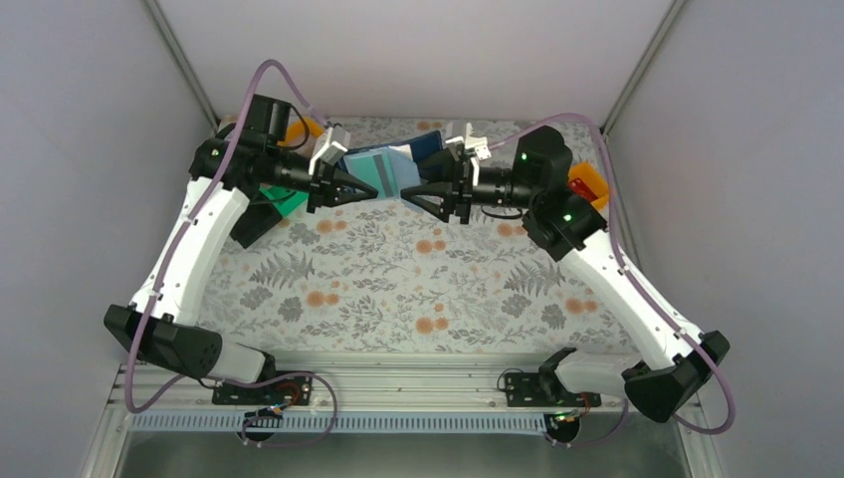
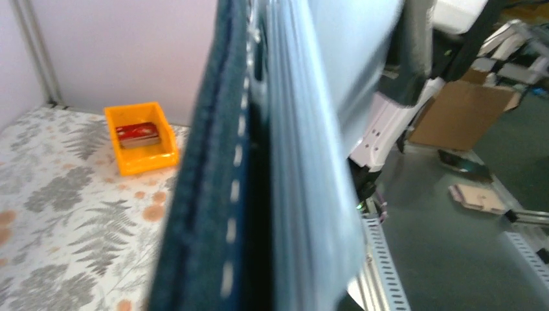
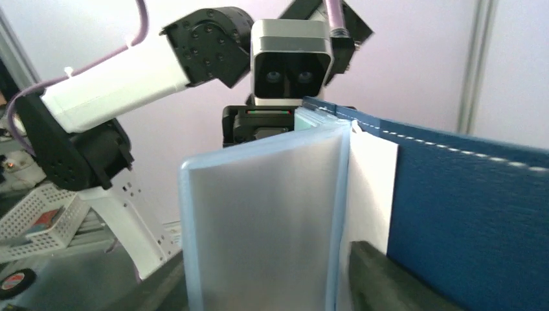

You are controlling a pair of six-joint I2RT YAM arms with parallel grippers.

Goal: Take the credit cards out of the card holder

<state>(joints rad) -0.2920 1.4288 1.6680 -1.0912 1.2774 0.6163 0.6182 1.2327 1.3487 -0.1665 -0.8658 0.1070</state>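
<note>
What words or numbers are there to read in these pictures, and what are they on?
No text can be read anywhere.
On the card holder: only white stitching, no letters.
On the clear sleeves: nothing, blank.
On the red thing in the orange bin: too blurred to read.

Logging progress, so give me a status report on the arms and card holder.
Left end effector shut on card holder, held aloft. Right end effector open around its clear sleeves. Nothing blocking.

The card holder has a bumpy, leathery, dull cover. Its pockets are smooth, cloudy plastic. The orange bin is shiny plastic.
</note>
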